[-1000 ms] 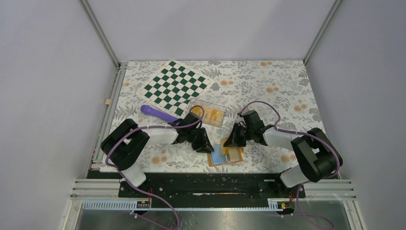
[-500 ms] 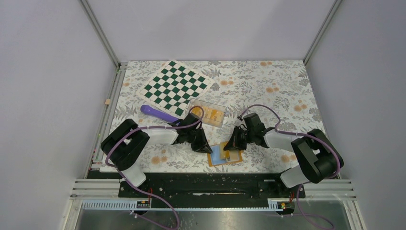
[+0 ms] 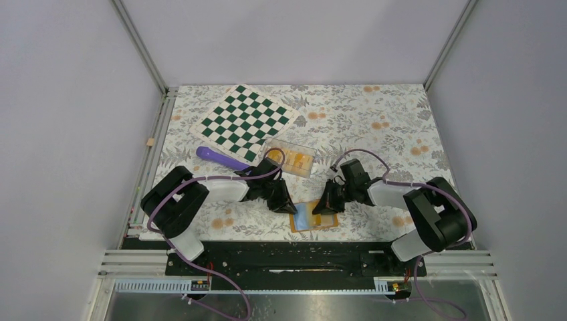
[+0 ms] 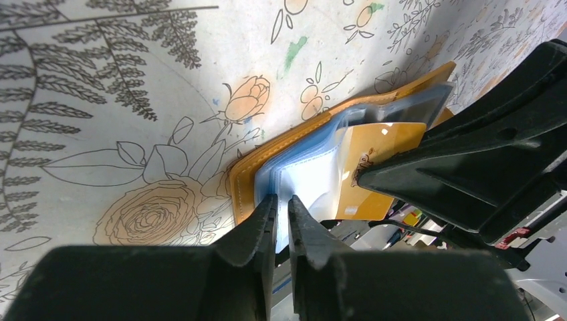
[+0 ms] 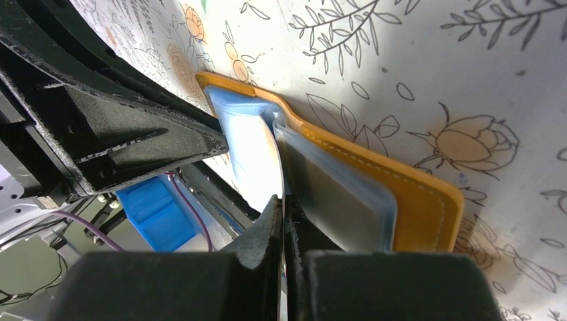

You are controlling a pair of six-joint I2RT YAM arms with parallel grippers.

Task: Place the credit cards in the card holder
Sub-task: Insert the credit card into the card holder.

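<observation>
The card holder (image 3: pixel 313 217) lies open and flat on the flower-printed tabletop (image 3: pixel 374 114), orange cover down and pale blue sleeves (image 4: pixel 304 177) facing up; it sits between the two tools, one at each of its side edges. The right tool (image 3: pixel 324 206) leans over the holder's right half; its jaws are pressed flat together on a thin orange credit card (image 4: pixel 378 164), which rests over the sleeves near the holder's fold. The left tool (image 3: pixel 290 206) points at the holder's left edge; its jaws stand narrow, only a slim slit between them, with the tips at the rim of the outermost blue sleeve; whether they pinch that sleeve cannot be told. Beyond the holder, toward the far wall, a clear box (image 3: pixel 291 159) with orange contents sits just behind the left tool; a purple stick (image 3: pixel 220 158) lies farther off to the holder's far left; a green-and-white checkered mat (image 3: pixel 246 120) lies beyond both.
</observation>
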